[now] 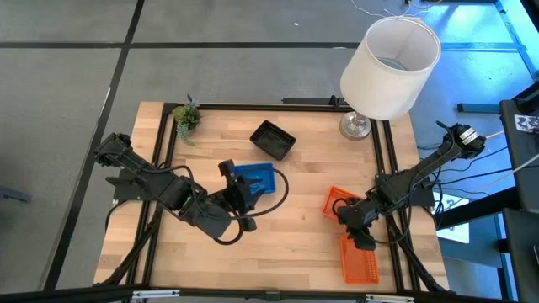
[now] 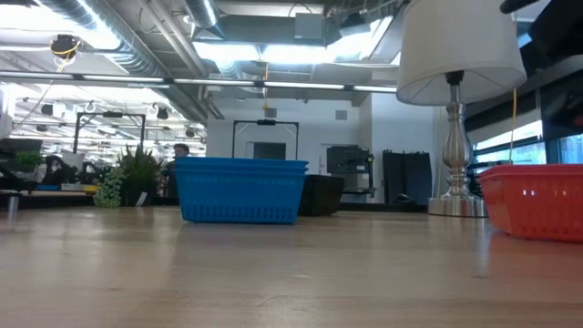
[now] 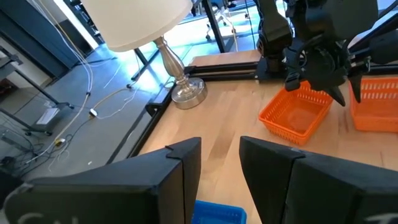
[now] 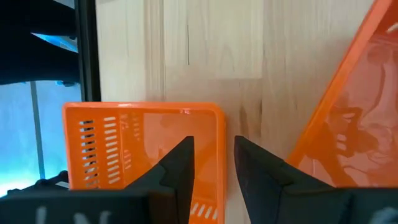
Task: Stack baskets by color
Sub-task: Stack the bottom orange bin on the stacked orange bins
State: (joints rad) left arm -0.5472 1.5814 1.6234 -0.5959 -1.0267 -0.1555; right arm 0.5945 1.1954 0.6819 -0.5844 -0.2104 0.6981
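Light, stiff orange baskets [image 1: 360,259] near the tabletop's right edge: pinch a rim; right hand [image 1: 364,241] open, empty.

No text, label, brand or number reads out anywhere here. The baskets show bare lattice walls, the lampshade [image 1: 390,66] is plain white, and the worktop [image 1: 295,177] carries no markings. A small black-and-white patterned tag [image 1: 528,123] sits at the high view's right edge, too small to read.
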